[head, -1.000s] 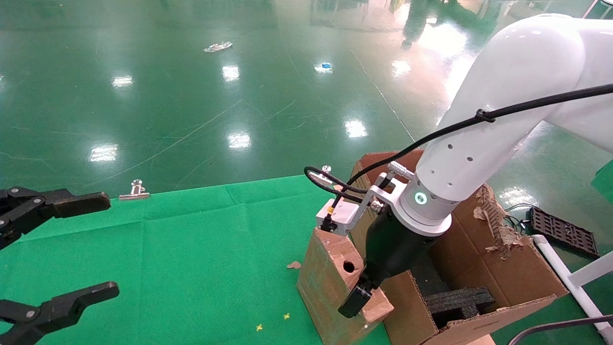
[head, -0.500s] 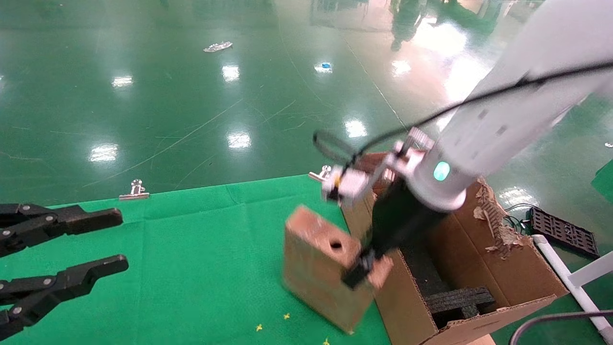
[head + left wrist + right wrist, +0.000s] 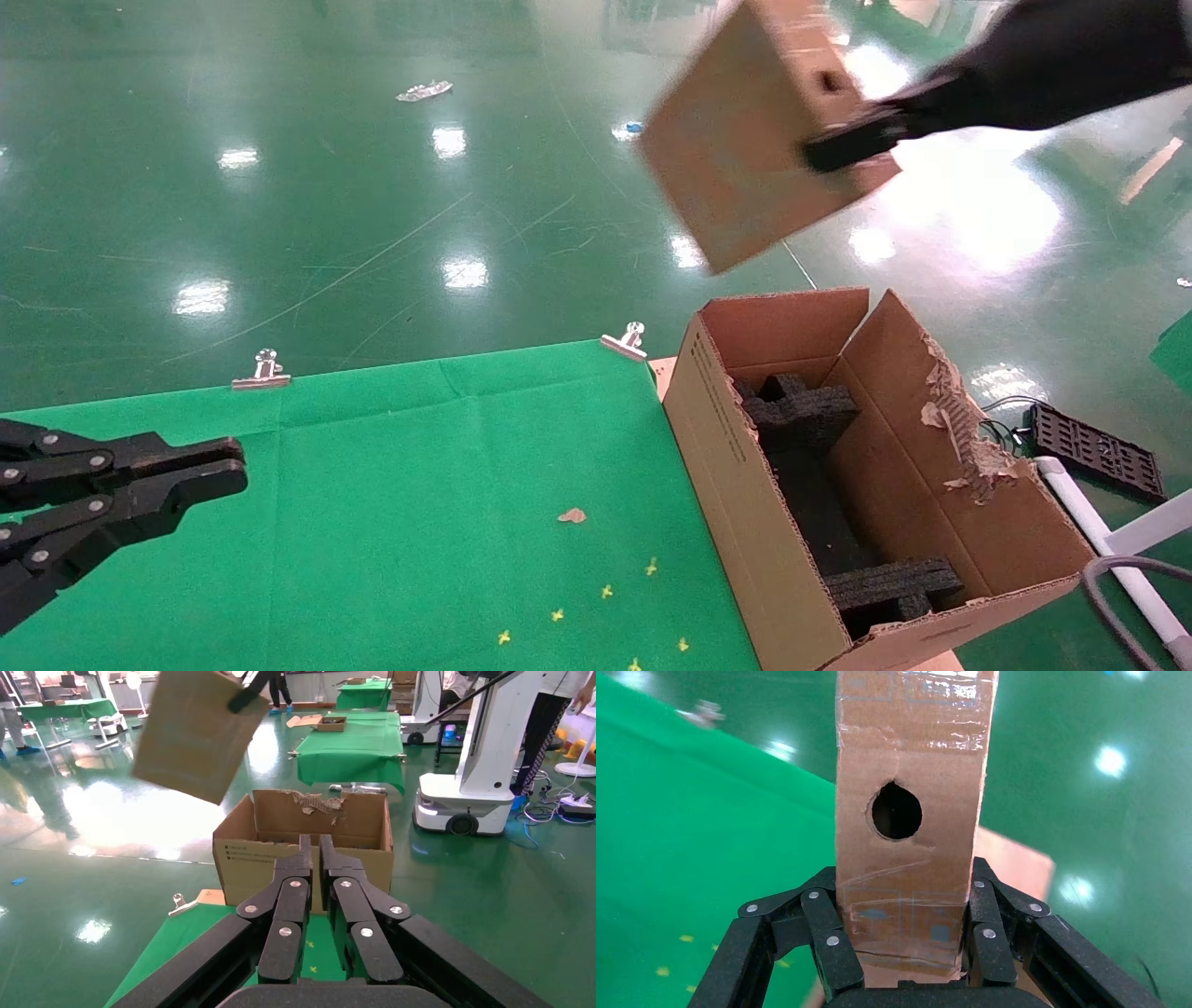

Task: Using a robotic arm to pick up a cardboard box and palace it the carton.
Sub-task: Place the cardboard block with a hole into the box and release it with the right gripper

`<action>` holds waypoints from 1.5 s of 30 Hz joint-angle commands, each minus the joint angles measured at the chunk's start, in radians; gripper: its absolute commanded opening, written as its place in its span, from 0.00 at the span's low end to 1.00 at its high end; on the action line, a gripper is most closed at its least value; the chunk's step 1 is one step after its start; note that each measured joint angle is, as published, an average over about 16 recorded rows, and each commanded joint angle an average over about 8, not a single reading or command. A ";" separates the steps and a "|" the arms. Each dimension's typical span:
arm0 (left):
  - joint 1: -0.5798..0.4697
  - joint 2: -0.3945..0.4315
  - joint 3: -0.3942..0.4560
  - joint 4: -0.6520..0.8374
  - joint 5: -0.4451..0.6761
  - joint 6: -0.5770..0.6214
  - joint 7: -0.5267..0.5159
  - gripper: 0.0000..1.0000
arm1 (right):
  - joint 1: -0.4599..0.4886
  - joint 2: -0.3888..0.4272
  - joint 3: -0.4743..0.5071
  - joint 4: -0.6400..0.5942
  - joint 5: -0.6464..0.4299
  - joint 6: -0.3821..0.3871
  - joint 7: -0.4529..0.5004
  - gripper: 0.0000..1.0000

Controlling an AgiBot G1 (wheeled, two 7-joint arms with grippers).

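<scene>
My right gripper [image 3: 852,140] is shut on the small holed cardboard box [image 3: 745,158] and holds it tilted, high in the air beyond the far end of the carton [image 3: 736,522]. Only the black wrist part of the robotic arm [image 3: 1043,65] shows at the top right. In the right wrist view the fingers [image 3: 831,945] clamp both sides of the cardboard box [image 3: 909,811], below its round hole. The open carton holds black foam pieces [image 3: 805,415]. My left gripper [image 3: 233,466] is shut and empty over the table's left side. The left wrist view shows it [image 3: 314,843] facing the carton [image 3: 267,864].
The green-clothed table [image 3: 372,485] has metal clips [image 3: 262,371] [image 3: 626,341] on its far edge and a cardboard scrap [image 3: 571,514]. A black tray [image 3: 1094,449] and a white pipe [image 3: 1108,550] lie on the floor right of the carton. Another robot base [image 3: 460,801] stands beyond.
My right gripper has lifted the cardboard box from the table beside the carton, up and away to well above the carton's far end. My left gripper's fingers have closed.
</scene>
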 commanded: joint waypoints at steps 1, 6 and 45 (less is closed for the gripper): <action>0.000 0.000 0.000 0.000 0.000 0.000 0.000 0.00 | 0.024 0.014 -0.003 -0.059 -0.030 -0.009 -0.018 0.00; 0.000 0.000 0.000 0.000 0.000 0.000 0.000 0.40 | -0.003 0.029 -0.038 -0.178 -0.069 -0.046 -0.029 0.00; -0.001 -0.001 0.003 0.000 -0.002 -0.001 0.001 1.00 | -0.498 -0.139 -0.125 -0.696 -0.053 0.050 -0.088 0.00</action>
